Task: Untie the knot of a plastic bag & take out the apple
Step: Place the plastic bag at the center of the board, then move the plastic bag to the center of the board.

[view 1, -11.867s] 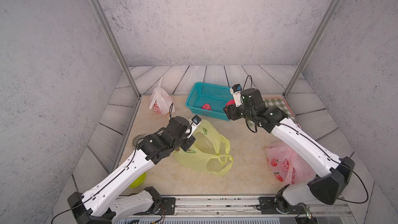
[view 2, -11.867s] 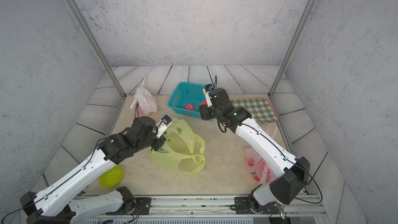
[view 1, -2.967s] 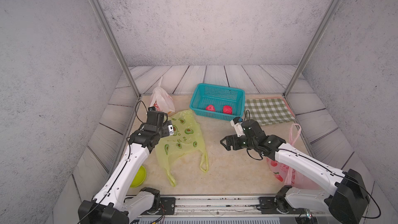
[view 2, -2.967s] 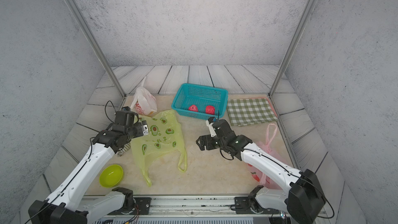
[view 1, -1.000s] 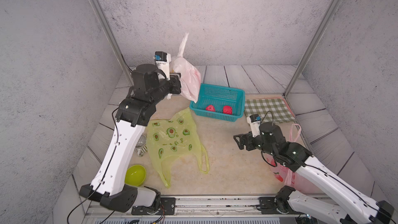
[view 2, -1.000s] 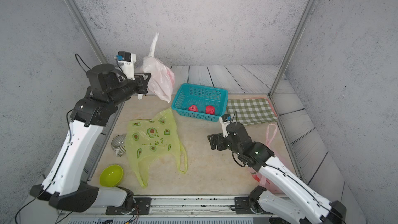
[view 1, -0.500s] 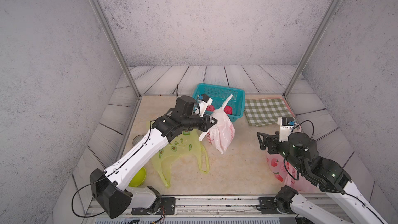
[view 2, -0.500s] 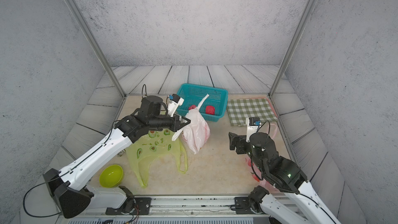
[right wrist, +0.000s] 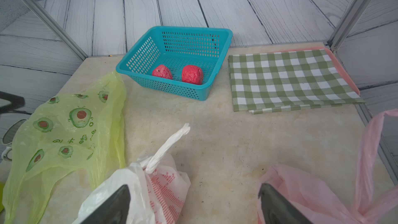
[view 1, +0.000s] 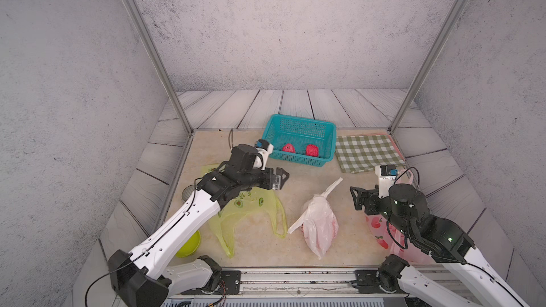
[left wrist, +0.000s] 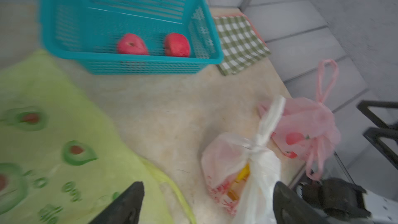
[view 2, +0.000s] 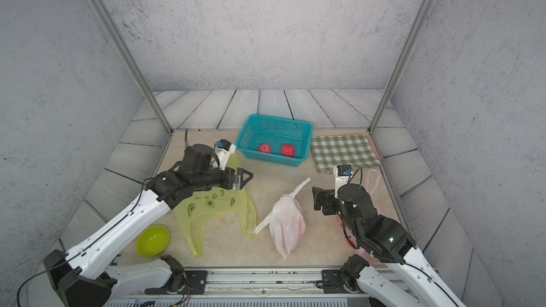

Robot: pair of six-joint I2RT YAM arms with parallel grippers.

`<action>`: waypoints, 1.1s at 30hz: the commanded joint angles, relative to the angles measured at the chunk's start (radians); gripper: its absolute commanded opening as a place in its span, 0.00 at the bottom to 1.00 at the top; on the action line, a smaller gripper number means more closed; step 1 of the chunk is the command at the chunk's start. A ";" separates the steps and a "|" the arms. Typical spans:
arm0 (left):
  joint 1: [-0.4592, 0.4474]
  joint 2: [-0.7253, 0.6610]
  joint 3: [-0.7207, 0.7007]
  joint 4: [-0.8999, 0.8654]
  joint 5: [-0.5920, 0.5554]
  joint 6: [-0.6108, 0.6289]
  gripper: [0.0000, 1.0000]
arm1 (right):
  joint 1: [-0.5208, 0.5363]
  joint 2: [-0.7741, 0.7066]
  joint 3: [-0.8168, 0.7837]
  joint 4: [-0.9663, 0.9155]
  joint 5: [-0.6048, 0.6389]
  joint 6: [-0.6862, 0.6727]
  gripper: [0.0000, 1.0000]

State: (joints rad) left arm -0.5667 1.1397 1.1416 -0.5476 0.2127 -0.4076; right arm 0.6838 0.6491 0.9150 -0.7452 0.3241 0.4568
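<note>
A white plastic bag with red print lies on its side mid-table, its knot twisted tight with a tail pointing up and back. No apple can be made out through the bag. My left gripper hangs open to the left of the bag and above it, holding nothing. My right gripper stands open just right of the knot, apart from it. In the left wrist view the bag lies ahead, near one finger.
A teal basket at the back holds two red apples. Right of it lies a green checked cloth. A flat yellow-green avocado bag lies under my left arm, a pink bag under my right. Front left are a green bowl and a can.
My left gripper, shut on the white bag's top half a second ago, has opened and drawn back left. The bag now lies free on the table.
</note>
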 commanded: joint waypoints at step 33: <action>0.504 1.093 0.570 -0.033 -0.224 -0.096 0.94 | -0.010 0.219 -0.081 0.217 -0.074 -0.102 0.95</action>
State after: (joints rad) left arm -0.0715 2.1838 1.6169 -0.5243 -0.0624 -0.5446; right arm 0.6796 0.8459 0.8394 -0.5568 0.2451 0.3855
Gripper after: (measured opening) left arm 0.946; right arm 0.953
